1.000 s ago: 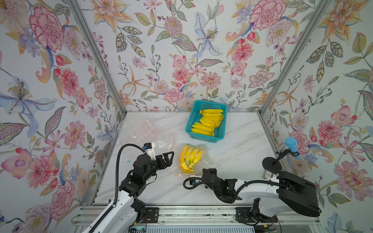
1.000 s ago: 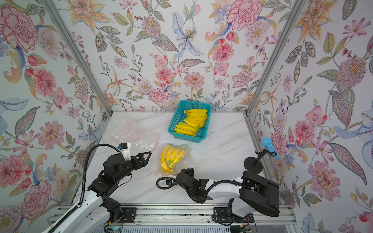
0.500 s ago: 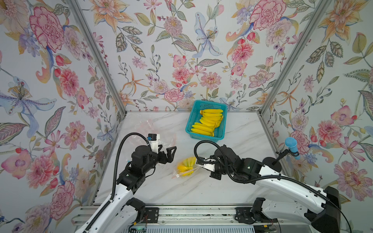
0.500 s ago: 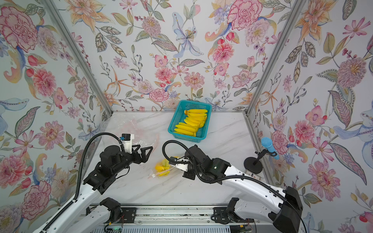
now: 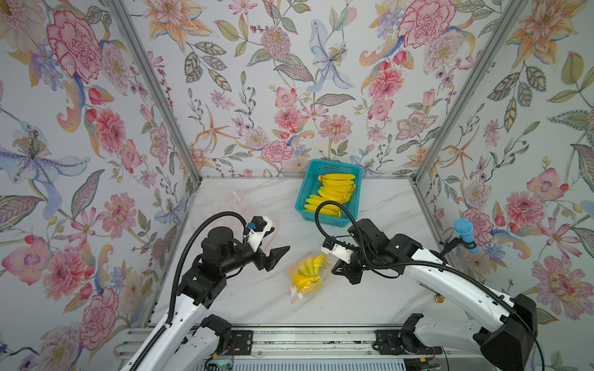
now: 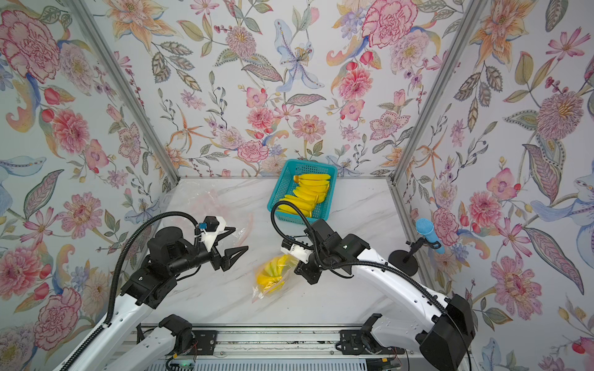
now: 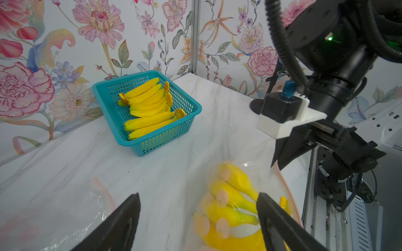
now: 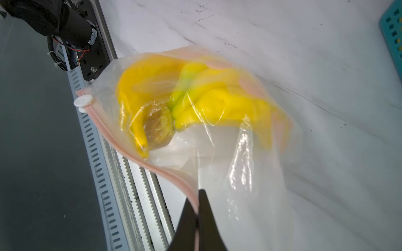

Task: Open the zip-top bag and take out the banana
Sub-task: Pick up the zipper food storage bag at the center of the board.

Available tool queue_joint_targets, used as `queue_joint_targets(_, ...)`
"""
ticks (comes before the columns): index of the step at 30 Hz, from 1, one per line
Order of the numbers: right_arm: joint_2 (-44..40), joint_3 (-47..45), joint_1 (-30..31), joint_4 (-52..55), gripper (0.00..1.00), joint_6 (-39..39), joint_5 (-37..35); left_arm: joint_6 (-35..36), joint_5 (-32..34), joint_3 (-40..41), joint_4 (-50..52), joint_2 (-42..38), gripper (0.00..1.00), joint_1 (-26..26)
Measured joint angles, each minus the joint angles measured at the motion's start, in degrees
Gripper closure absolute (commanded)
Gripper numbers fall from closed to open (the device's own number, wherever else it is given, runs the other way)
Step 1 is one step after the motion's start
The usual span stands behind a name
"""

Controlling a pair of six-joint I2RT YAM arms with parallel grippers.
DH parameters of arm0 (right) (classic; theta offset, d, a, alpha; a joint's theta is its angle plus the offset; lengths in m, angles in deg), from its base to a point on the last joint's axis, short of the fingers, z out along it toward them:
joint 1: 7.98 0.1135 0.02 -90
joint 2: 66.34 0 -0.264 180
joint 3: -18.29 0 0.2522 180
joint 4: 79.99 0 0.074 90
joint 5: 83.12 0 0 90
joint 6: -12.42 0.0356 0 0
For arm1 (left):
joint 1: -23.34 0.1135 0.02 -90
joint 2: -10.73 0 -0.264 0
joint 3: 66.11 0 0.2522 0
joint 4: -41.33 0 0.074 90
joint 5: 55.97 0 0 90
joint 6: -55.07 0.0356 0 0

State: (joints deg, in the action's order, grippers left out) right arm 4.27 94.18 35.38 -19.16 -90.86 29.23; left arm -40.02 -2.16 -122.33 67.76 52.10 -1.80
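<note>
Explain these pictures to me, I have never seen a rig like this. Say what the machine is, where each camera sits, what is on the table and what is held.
Two white and black robot arms are mounted at the near edge of a marble table. Each ends in a gripper, a clamp with two jaws. Two pictures come from one paired camera overhead and look almost alike; the other two come from cameras on the arms' wrists. At the back stands a teal basket of loose bananas; crumpled clear plastic lies in the far left corner. The right gripper is shut on the pink zip strip of the zip-top bag, which holds a banana bunch. The left gripper is open and empty, pointing toward the bag.
</note>
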Motion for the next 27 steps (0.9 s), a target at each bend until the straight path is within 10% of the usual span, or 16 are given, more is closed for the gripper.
queue_joint_targets(8,5.18,10.58,-3.13,1.60,1.00,4.24,2.40,5.75,-1.14,-0.15,2.38,-2.71,0.36,0.00)
queue_joint_targets(22,9.31,14.01,-1.88,5.51,1.00,0.09,3.39,18.75,3.23,1.66,6.56,-2.08,0.25,0.00)
queue_joint_targets(27,9.31,14.01,-1.88,5.86,1.00,-0.48,3.41,27.96,3.65,0.35,12.61,4.63,0.62,0.00)
